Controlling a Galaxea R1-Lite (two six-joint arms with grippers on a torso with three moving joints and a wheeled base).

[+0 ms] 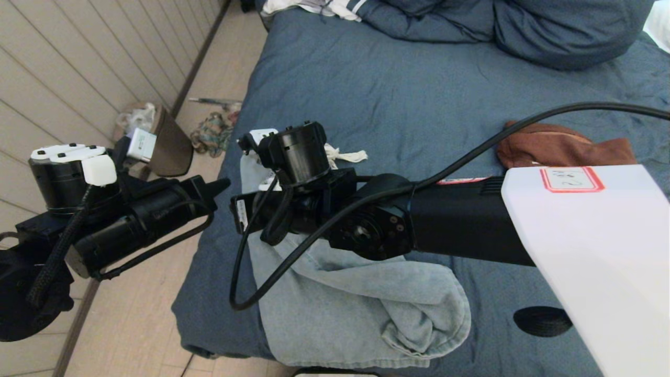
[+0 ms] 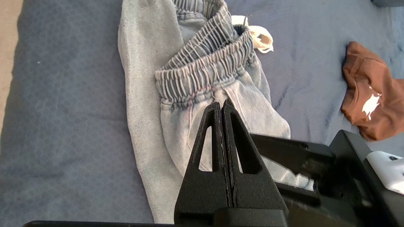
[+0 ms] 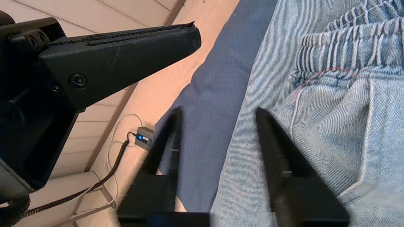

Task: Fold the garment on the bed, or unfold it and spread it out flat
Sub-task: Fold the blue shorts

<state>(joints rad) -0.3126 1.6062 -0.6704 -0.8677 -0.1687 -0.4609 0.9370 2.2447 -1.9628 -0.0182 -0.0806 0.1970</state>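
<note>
Light-blue denim trousers (image 1: 361, 303) with an elastic waistband (image 2: 202, 72) lie crumpled near the left edge of the slate-blue bed (image 1: 419, 104). My left gripper (image 2: 221, 104) is shut with nothing in it and hangs above the cloth just below the waistband. My right gripper (image 3: 217, 110) reaches across from the right and stands open over the trousers' left side. One of its fingers is over bare sheet, the other over denim. Whether it touches the cloth cannot be told. The right arm hides the waistband of the trousers in the head view.
A brown garment (image 1: 565, 149) lies to the right on the bed, and blue bedding (image 1: 523, 31) is heaped at the back. A white scrap (image 2: 258, 34) sits by the waistband. Left of the bed are bare floor, a bin (image 1: 162, 141) and a cabled adapter (image 3: 143, 138).
</note>
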